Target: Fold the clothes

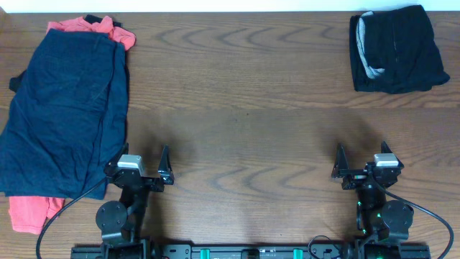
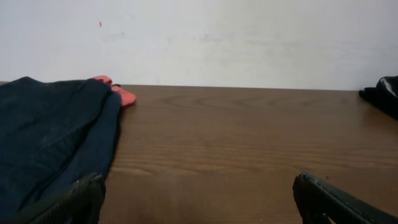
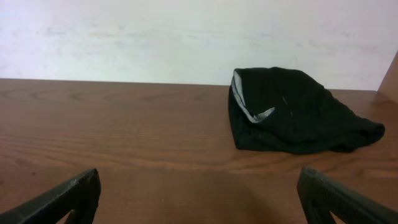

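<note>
The dark navy blue fabric garment (image 1: 65, 115) lies spread flat on the left side of the scene, running from the far edge almost to the near edge, with soft creases across it. Under it lies a coral-red fabric garment (image 1: 32, 212) – one part pokes out at the near left corner, another at the far end beyond the navy cloth. Whether the coral is one piece or two cannot be told. In the far right corner, well apart from this pile, sits a black folded fabric garment (image 1: 395, 49), a rounded bundle whose grey lining (image 3: 249, 106) shows along its left fold.

All of it rests on a brown wooden table (image 1: 244, 108) with a strong grain; a white wall (image 2: 217, 37) rises behind the far edge.

The left gripper (image 1: 140, 169) hovers well above the table at the near left, just beside the near right edge of the navy garment. Its jaws stand wide apart and hold nothing; in its wrist view the left finger (image 2: 78, 199) sits in front of the navy cloth, though contact cannot be told. The right gripper (image 1: 364, 164) is at the near right – also spread wide and holding nothing – with bare wood between it and the black bundle at the far side.
</note>
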